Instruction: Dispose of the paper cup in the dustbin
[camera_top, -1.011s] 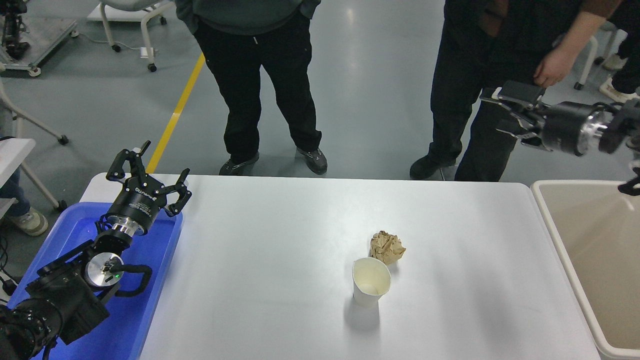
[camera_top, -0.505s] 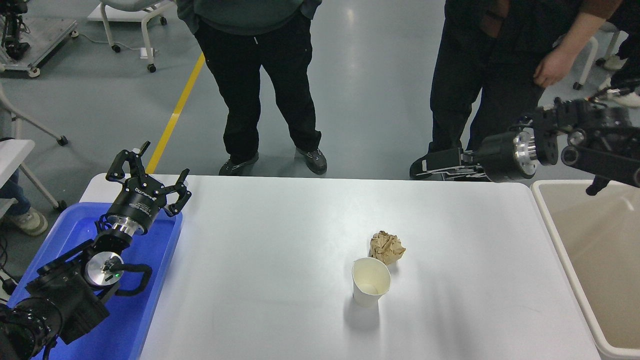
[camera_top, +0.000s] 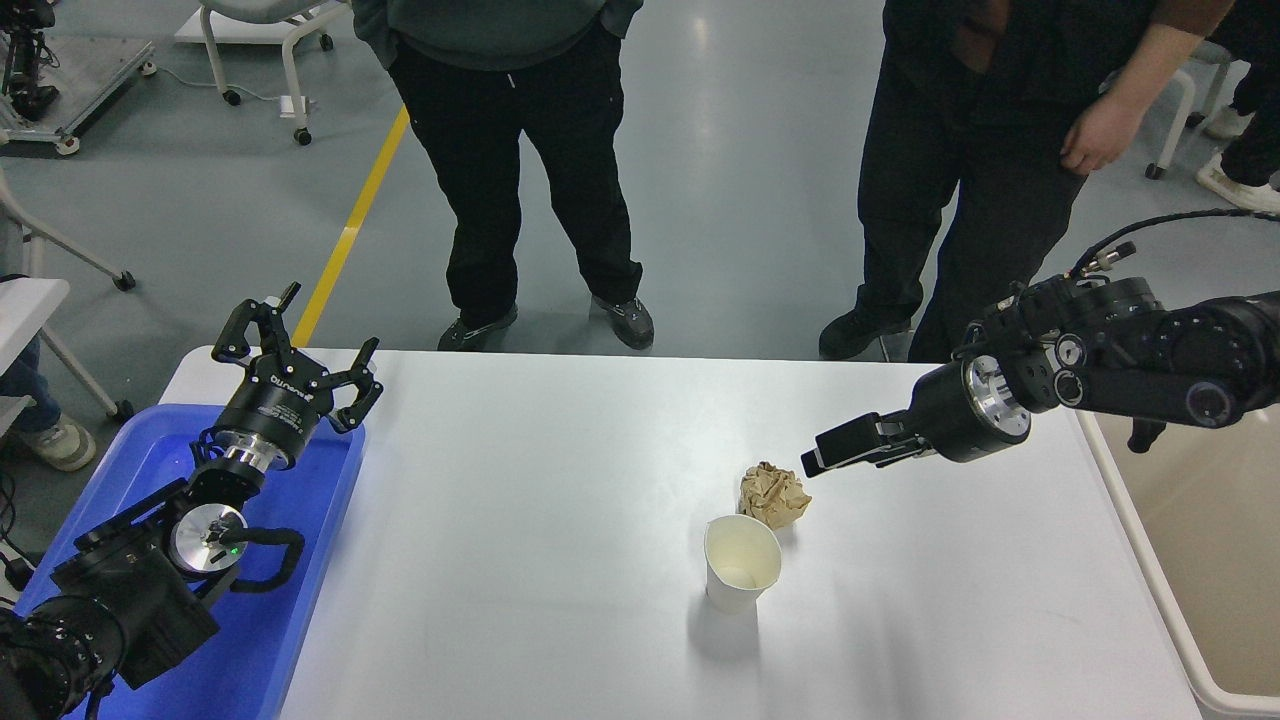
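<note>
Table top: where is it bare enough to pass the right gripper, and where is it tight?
Bare: the wide stretch between the blue tray and the paper cup, and the strip between that cup and the dustbin. Tight: the brown paper ball crowds the cup's far side, beside the right gripper.

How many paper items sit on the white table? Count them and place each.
2: the paper cup stands upright near the table's middle; the crumpled brown paper ball lies just behind it. None seems hidden.

Paper and plastic on a smooth matt white table (camera_top: 560, 600).
You have a smooth white paper cup (camera_top: 741, 575), a rough crumpled brown paper ball (camera_top: 773, 494), a glossy blue plastic tray (camera_top: 300, 600) and a smooth beige plastic dustbin (camera_top: 1190, 560).
</note>
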